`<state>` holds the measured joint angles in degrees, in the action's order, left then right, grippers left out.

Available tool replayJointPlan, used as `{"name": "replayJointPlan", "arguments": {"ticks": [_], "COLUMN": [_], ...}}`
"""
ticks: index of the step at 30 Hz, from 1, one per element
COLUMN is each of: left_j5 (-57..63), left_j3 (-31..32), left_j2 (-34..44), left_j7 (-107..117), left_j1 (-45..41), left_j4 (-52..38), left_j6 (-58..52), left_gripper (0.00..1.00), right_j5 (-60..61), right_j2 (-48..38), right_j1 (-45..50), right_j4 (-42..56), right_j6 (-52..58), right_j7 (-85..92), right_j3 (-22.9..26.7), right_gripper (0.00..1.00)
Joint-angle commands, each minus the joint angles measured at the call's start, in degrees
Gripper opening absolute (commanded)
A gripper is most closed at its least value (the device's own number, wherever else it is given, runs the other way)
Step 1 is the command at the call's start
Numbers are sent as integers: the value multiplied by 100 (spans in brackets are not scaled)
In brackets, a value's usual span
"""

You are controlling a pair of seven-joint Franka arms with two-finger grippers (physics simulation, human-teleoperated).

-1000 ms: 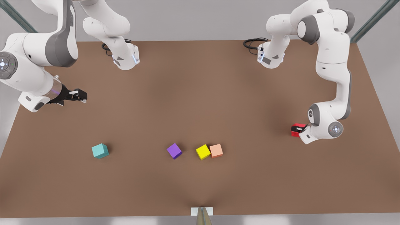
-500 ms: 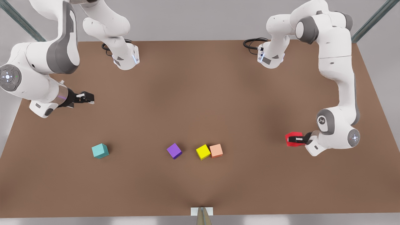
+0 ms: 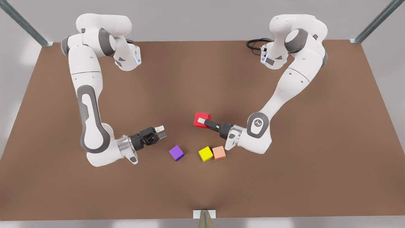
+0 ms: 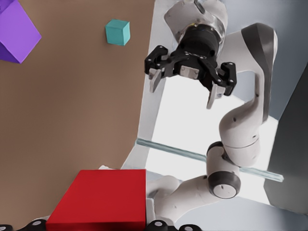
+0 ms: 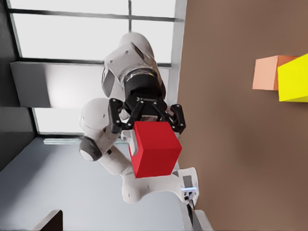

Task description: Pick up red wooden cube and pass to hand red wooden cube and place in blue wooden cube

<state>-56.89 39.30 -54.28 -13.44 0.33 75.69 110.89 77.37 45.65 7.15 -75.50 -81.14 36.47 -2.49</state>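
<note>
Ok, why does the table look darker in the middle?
Front view: soft shadows darken the middle of the table, near the left gripper holding the red cube and the open right gripper. Left wrist view: the window behind glows washed-out white.

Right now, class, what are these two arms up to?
The left gripper holds the red wooden cube in the air above the table. The right gripper faces it, open, a gap away, ready for the handover. The purple cube, yellow cube and salmon-orange cube lie below.
</note>
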Motion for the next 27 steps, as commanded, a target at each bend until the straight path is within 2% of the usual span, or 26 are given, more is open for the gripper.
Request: {"name": "replayJointPlan", "arguments": {"ticks": [1, 4, 8, 22, 27], "left_j5": [-463, -1052, -1043, -1342, -1342], "left_j3": [17, 17, 17, 17, 43], "left_j2": [-56, -258, -399, -452, -452], "left_j7": [-1036, -2145, -2180, -2180, -2171], "left_j1": [2, 11, -77, -77, -77], "left_j4": [-19, -19, -203, -195, -195], "left_j6": [1047, 1488, 1619, 1584, 1558], "left_gripper": [63, 63, 63, 63, 63], "right_j5": [138, 278, 375, 1016, 1192], "right_j2": [14, 23, 14, 164, 542], "right_j1": [111, 331, 357, 727, 727], "right_j4": [-17, -149, -237, -307, 176], "right_j6": [-912, -1194, -1247, -1625, -1634], "right_j7": [5421, 6750, 7436, 7463, 7524], "right_j3": [3, -15, -24, -24, -50], "right_gripper": [100, 100, 100, 100, 100]}}
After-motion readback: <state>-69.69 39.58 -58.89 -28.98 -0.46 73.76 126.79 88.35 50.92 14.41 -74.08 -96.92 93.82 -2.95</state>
